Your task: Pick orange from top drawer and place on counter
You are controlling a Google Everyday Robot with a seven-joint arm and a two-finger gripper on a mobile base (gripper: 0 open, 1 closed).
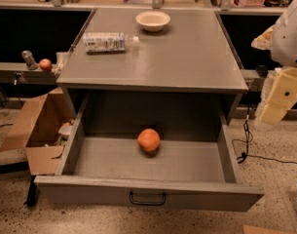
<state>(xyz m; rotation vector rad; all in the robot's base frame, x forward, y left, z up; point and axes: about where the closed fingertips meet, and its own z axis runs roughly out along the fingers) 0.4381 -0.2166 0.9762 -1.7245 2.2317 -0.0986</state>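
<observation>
**A:** What do we have in the one camera view?

**B:** We see the round, smooth, reddish-orange orange (149,140) just below the centre of the frame. It sits on the floor of the wide, shallow grey metal top drawer (80,130), which is pulled out toward us. The fruit is near the drawer's back edge, about midway between the two side walls and touching neither.

**A:** How does the fruit look to us?

**B:** It is evenly coloured, a little paler on top where the light falls, and it casts a dark shadow underneath. It is the only thing we can see in the drawer. A small black wire handle (147,198) sits at the lower middle of the front panel.

**A:** And above it?

**B:** The broad, flat, matte grey counter (187,57) fills the upper middle of the frame. On it we see a shallow cream-white round bowl (153,20) at the far edge. A clear plastic bottle with a printed label (109,42) lies on its side at the upper left of the surface.

**A:** Where is the tool?

**B:** The cream-and-white gripper (279,99) hangs at the right edge of the frame, beside the counter's right corner and well apart from the orange. It holds nothing we can make out. It is wide open.

**A:** Anything else on the left?

**B:** A small red apple-like fruit (45,64) rests on a ledge, and below it stands an open brown cardboard box (33,126).
</observation>
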